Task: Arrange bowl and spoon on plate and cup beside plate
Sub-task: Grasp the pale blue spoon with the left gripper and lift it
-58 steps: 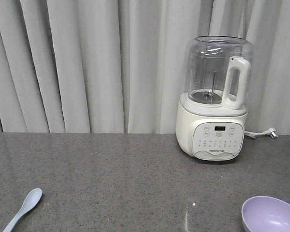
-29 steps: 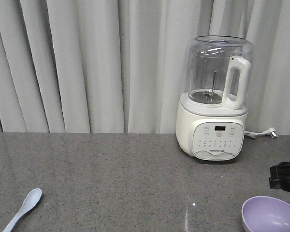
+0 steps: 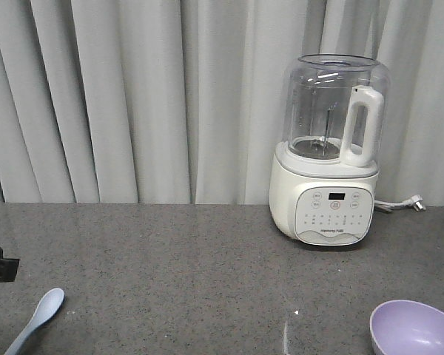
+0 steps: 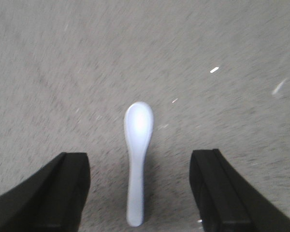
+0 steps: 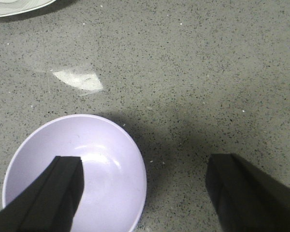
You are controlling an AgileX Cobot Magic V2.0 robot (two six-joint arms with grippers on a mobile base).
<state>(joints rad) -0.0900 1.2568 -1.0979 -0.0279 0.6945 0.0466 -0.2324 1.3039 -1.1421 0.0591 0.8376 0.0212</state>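
Pale blender [image 5: 14,7] edge in right-wrist view; left gripper [image 4: 139,162] and right gripper [image 5: 145,162] spread.

Setting: kitchen-style mock-up, staged. Grey speckled stone surface [image 3: 207,274]; white blender [image 3: 329,151] with clear jug at the back, its plug [image 3: 415,201] lying loose beside it. Tableware on the surface: pale blue spoon [image 3: 37,318], lavender bowl [image 3: 413,328]. Pale pleated curtain [image 3: 133,96] spans the whole background.

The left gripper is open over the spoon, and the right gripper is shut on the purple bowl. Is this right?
No: the right wrist view shows the right gripper open, the purple bowl ungrasped. The left gripper is indeed open over the spoon.
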